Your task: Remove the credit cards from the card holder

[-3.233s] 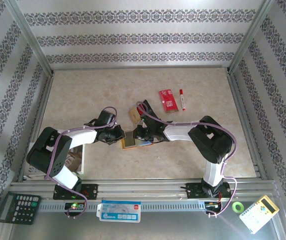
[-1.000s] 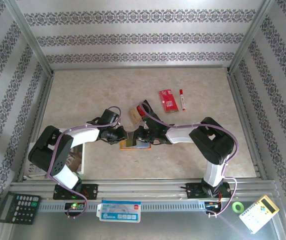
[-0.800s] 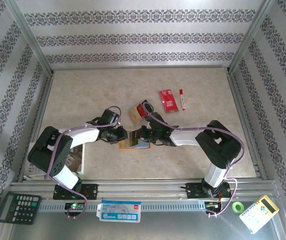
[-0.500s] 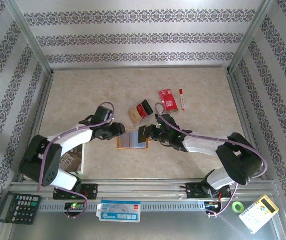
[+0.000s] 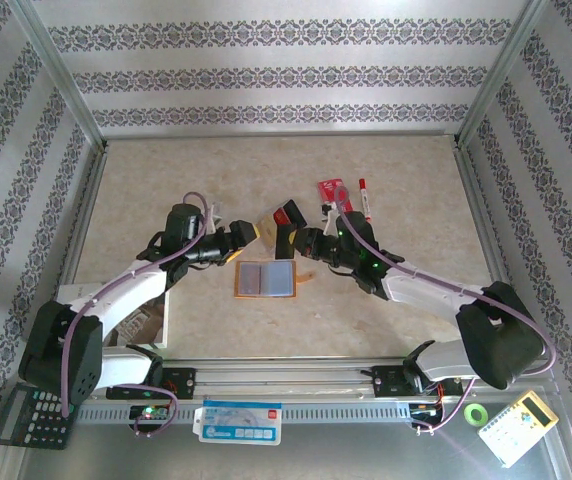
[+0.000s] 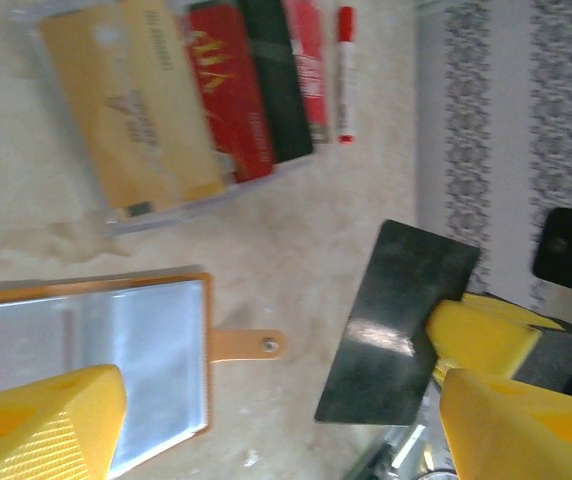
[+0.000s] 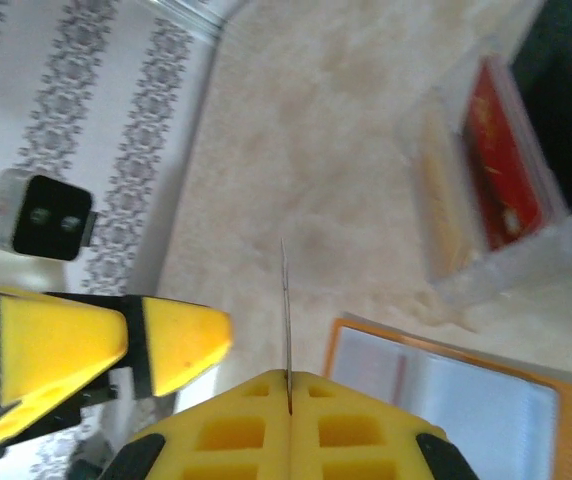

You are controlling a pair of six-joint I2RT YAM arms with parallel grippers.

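You're looking at a lab robot cell, not a home or shop.
What tells you: bare aluminium frame posts (image 5: 58, 75) hold flat grey-and-white patterned wallpaper panels (image 5: 286, 75) round a beige marble-look tabletop (image 5: 166, 180). The white-and-black left robot arm (image 5: 106, 300) and matching right robot arm (image 5: 426, 290) sit bolted along a slotted aluminium rail (image 5: 336, 410) at the near edge. Bench clutter lies by the rail: a black desk calculator (image 5: 16, 430), a white-and-yellow calculator (image 5: 516, 428) and a green tape roll (image 5: 477, 414).
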